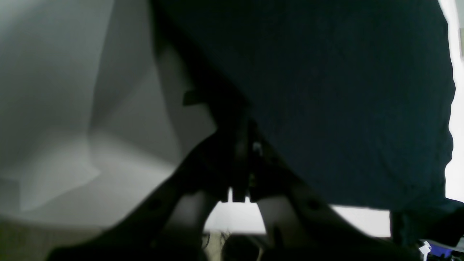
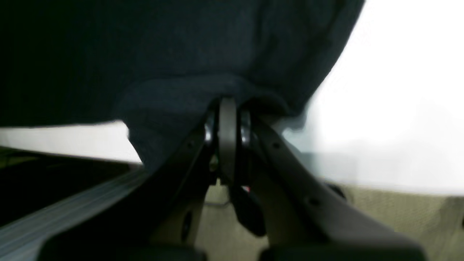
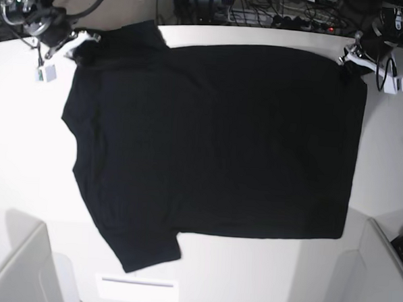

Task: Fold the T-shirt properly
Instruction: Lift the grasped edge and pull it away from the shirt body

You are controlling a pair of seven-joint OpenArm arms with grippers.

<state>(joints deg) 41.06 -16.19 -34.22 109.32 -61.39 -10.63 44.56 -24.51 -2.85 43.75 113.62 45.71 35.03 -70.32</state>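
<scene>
From the base view I see the T-shirt (image 3: 215,145) spread plain black side up across the white table (image 3: 25,169), its sleeves toward the view's left and its hem toward the right. My right gripper (image 3: 75,44) sits at the far left corner, at the shoulder and sleeve. My left gripper (image 3: 351,59) sits at the far right corner, at the hem. In the right wrist view the jaws are clenched on a bunched fold of dark cloth. In the left wrist view the jaws stand together against the cloth edge, and I judge they pinch it, though the picture is dark. I judge this is the first fold, with the far edge gripped at both ends. The next move calls for lifting both corners evenly and carrying them toward the near edge, keeping the cloth taut between them.
</scene>
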